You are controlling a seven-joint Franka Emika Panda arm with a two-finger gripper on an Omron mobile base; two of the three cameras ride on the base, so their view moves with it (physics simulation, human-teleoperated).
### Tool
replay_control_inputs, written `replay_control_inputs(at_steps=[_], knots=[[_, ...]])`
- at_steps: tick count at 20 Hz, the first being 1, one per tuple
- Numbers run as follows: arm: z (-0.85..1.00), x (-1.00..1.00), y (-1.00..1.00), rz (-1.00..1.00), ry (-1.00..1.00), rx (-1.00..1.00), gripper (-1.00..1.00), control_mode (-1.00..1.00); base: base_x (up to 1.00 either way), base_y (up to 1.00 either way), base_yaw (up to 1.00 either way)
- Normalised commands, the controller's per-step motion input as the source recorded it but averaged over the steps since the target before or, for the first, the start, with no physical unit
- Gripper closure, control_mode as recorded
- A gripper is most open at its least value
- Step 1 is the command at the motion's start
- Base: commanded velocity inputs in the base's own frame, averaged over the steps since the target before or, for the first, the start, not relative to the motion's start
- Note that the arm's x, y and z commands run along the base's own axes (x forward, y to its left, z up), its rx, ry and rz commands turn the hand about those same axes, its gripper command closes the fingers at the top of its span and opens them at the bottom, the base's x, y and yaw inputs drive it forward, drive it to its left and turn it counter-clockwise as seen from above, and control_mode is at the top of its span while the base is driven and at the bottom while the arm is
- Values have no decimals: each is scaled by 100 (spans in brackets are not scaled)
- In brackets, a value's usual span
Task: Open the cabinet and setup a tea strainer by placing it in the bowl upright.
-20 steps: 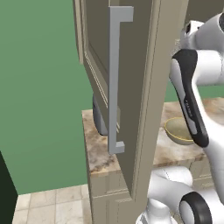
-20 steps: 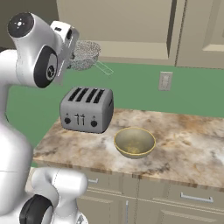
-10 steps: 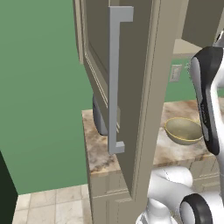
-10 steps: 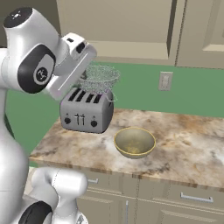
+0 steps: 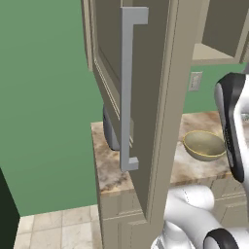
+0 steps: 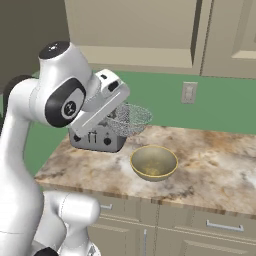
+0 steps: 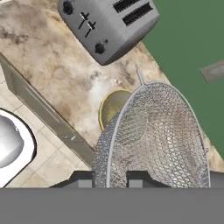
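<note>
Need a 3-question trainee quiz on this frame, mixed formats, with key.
1. True or false: the tea strainer already rests inside the bowl.
2. Multiple choice: what stands on the counter behind the strainer in the right base view? A) kettle B) toaster C) mug
3. Fill in: the cabinet door, with its long grey handle, is ____.

Key
1. False: the gripper holds the strainer in the air, above and to the toaster side of the bowl.
2. B
3. open, swung out toward the camera in the left base view.
</note>
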Motion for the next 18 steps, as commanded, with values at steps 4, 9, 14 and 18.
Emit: replay_control_inputs(at_steps=[4,9,14,18], knots=[[-56,0,0,0,-1,6,100,-100,0,0,0],[-92,3,-6,-1,0,1,100,-100,0,0,0],[-77,12,-10,-1,0,-2,100,-100,0,0,0],[-28,18,-23,0,-7,0,100,-100,0,0,0]])
